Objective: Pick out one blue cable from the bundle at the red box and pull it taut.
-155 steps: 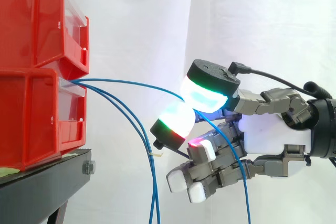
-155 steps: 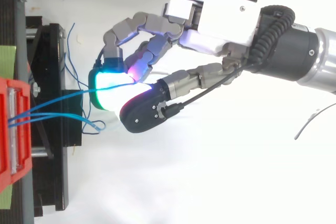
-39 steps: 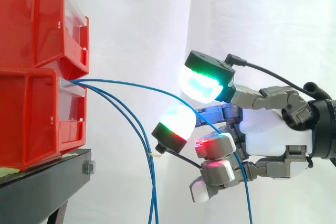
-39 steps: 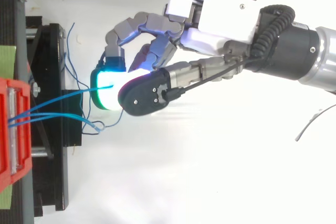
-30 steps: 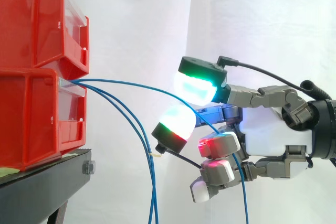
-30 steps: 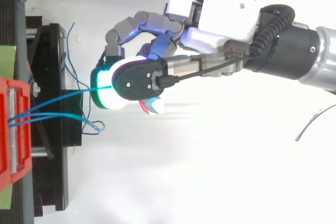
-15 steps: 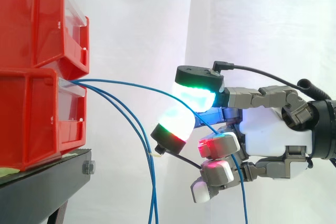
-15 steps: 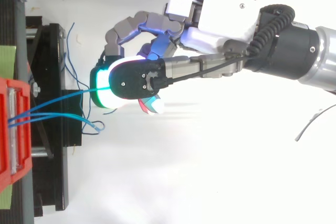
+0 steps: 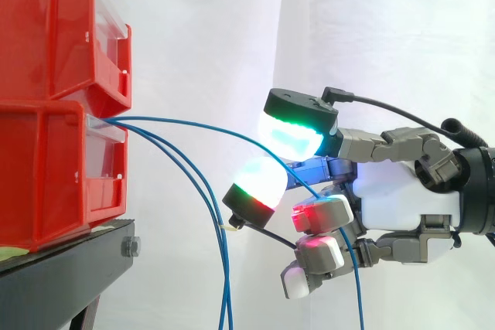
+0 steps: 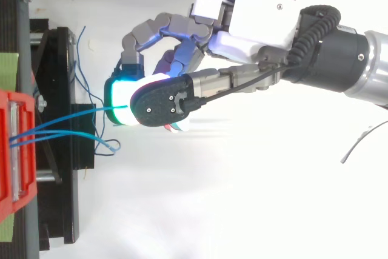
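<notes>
White curtain behind, soft cloth w/ folds. Thin blue cable leaves the glossy plastic red box and arcs slack into the hand, prob. to separate it from the other cables hanging down. Cannot tell if hand grips it.

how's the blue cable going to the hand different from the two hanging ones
The upper cable arcs out from the lower red bin to the hand, then drops past it; the two hanging cables fall steeply beside the stand. It runs alone; they run side by side. All are thin, blue, slack, and leave the same bin.
</notes>
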